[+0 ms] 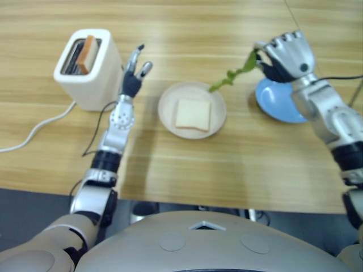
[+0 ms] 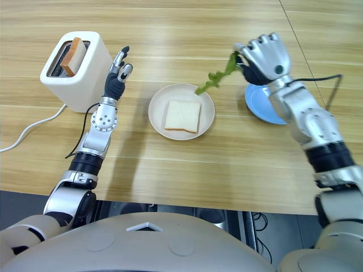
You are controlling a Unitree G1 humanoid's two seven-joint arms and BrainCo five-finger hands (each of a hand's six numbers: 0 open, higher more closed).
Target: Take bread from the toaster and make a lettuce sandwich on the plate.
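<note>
- Bread slice [image 1: 193, 114] lies flat in the middle of the round cream plate [image 1: 165, 116], which sits on the wooden desk [image 1: 227, 170] between the two hands.
- A second slice [image 1: 87, 52] stands upright in one slot of the white toaster [image 1: 96, 85] at the desk's left, its top poking above the slot.
- Lettuce [image 1: 232, 75], a long green leaf, hangs from the right hand [image 1: 290, 54], whose fingers are curled round its upper end. The leaf slants down and leftward, and its lower tip appears over the plate's far rim, clear of the bread.
- The right hand is held above a blue dish [image 1: 281, 107] that lies to the right of the plate.
- The left hand [image 1: 130, 85] is just beside the toaster's right side, fingers stretched out and holding nothing.
- A white cord [image 1: 34, 131] runs leftward from the toaster across the desk.
</note>
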